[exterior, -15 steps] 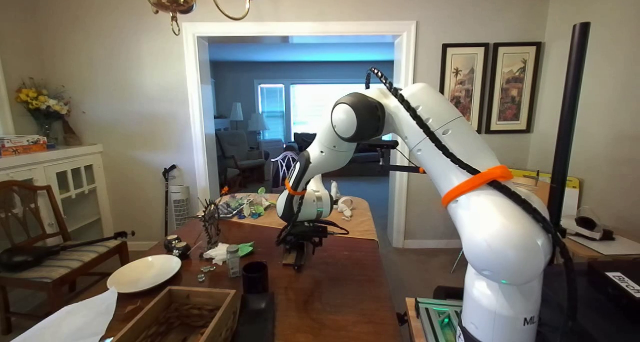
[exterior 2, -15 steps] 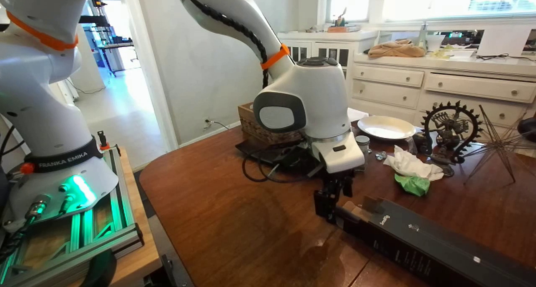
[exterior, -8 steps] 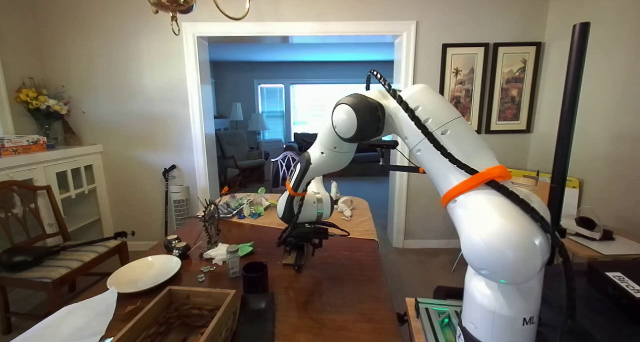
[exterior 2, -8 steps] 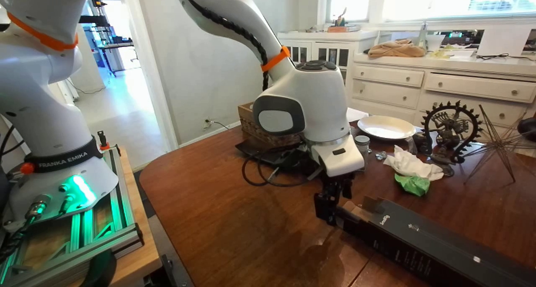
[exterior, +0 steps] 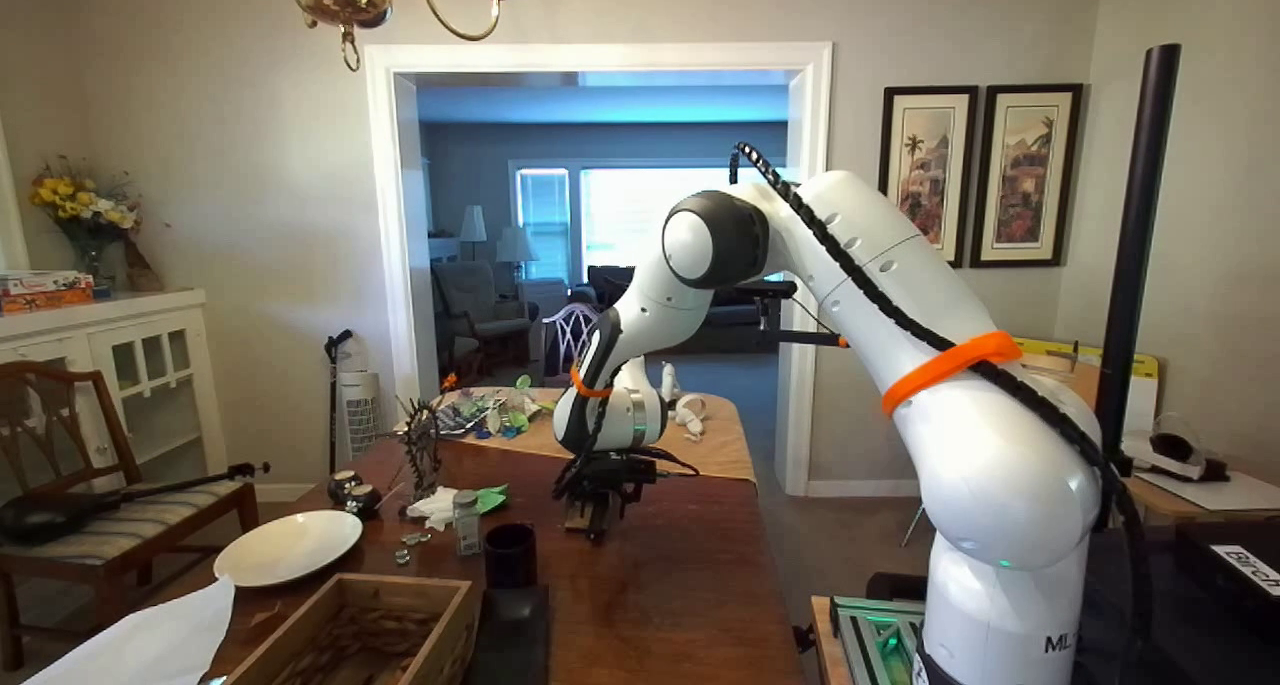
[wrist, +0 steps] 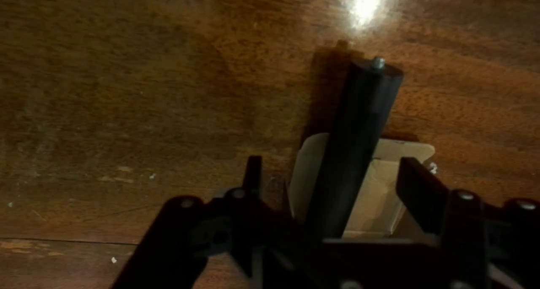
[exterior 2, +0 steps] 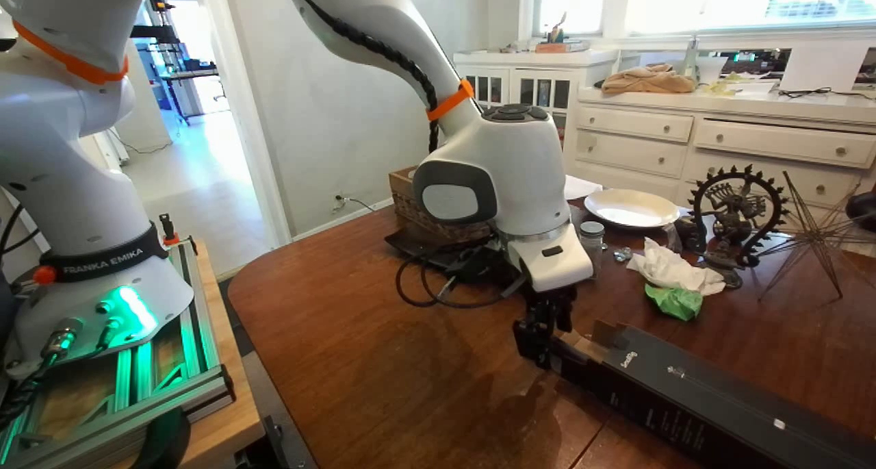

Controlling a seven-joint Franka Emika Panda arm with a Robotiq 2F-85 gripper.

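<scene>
A black cylindrical rod [wrist: 358, 112] with a small metal stud on its end sticks out of a long black box [exterior 2: 691, 387]. The box's tan cardboard flaps [wrist: 390, 152] stand apart around the rod. My gripper [wrist: 329, 173] is open, partly drawn in, and its fingers straddle the rod. Gaps show between the rod and each finger in the wrist view. In both exterior views the gripper [exterior 2: 545, 335] is low over the table at the box's end. From an exterior view the gripper [exterior: 600, 515] covers most of the box.
Beyond the gripper are a glass jar [exterior 2: 592, 239], crumpled white paper [exterior 2: 667, 267], green paper [exterior 2: 676, 302], a dark metal statue [exterior 2: 736, 209], a wire star [exterior 2: 821, 236] and a white plate [exterior 2: 631, 210]. A wooden crate [exterior: 445, 605] and black cup [exterior: 511, 560] stand nearer the base.
My hand has sunk slightly toward the table. The two fingers have drawn somewhat closer together. The box and the other objects have stayed in place.
</scene>
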